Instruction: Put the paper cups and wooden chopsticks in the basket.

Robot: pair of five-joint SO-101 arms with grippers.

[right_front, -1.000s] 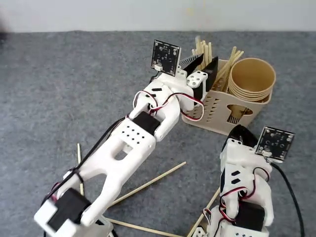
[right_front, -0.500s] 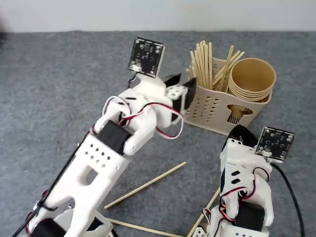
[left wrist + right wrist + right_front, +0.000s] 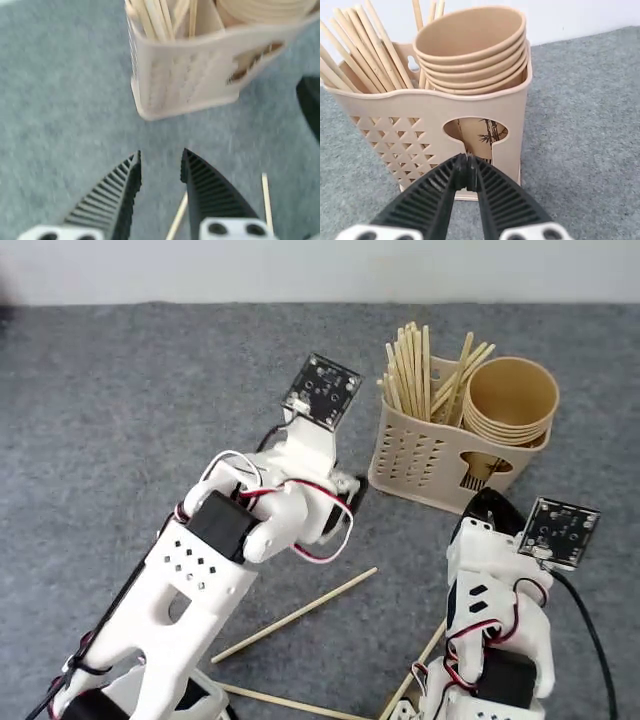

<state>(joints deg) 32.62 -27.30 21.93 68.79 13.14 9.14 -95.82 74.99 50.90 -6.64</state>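
A second before, my left gripper (image 3: 161,154) had been up at the rim of the basket (image 3: 425,465), over the compartment where the wooden chopsticks (image 3: 410,360) stand. Since then I had drawn it back and dropped it low. The basket now stood ahead of its fingertips and well clear of them. Its jaws were apart, with nothing between them. From that I judged a delivery finished. The bundle stood upright in the basket, ahead of the jaws and above them. The stacked paper cups (image 3: 512,400) sat in the next compartment, farther from this gripper.

Just beneath the open jaws a loose chopstick (image 3: 176,222) lay on the table (image 3: 120,420). The wrist view was smeared, so I could only say it was probably the slanting stick (image 3: 295,615) that the high view showed behind the gripper. Another stray stick (image 3: 275,700) lay farther back still.

My right gripper (image 3: 466,162) had not moved in that second. Its jaws were pressed together and empty. Its tips pointed at the basket's front wall, close ahead, with the cups above and beyond them.

So the cups looked done, while chopsticks remained on the table. With the left gripper low and open over one of them, I took the next pick to be the step in hand.
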